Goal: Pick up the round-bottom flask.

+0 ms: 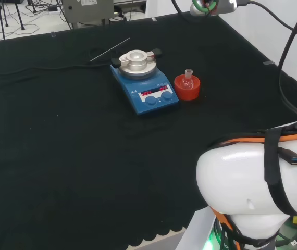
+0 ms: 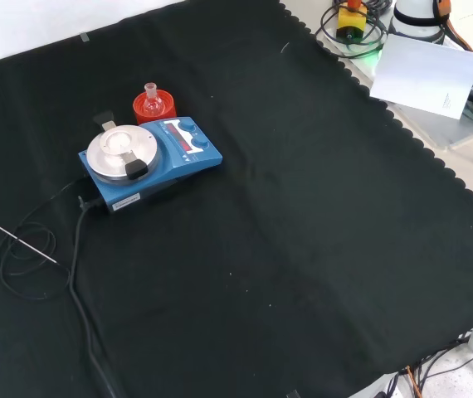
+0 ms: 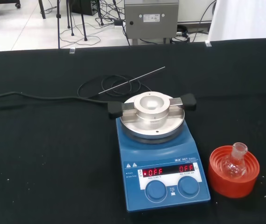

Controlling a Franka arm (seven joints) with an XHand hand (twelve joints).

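Small clear round-bottom flask (image 1: pixel 188 79) sits upright in a red ribbed stand (image 1: pixel 187 87) on the black surface (image 1: pixel 75 156). In the head view the stand is just to the right of a blue hotplate (image 1: pixel 148 92); in the front view it sits behind it, close by. Hotplate has a round metal top (image 3: pixel 154 115) with black side handles. A thin metal rod (image 3: pixel 132 80) and a coiled black cable (image 2: pixel 29 257) lie beyond it. Cannot tell the state of the fingers.
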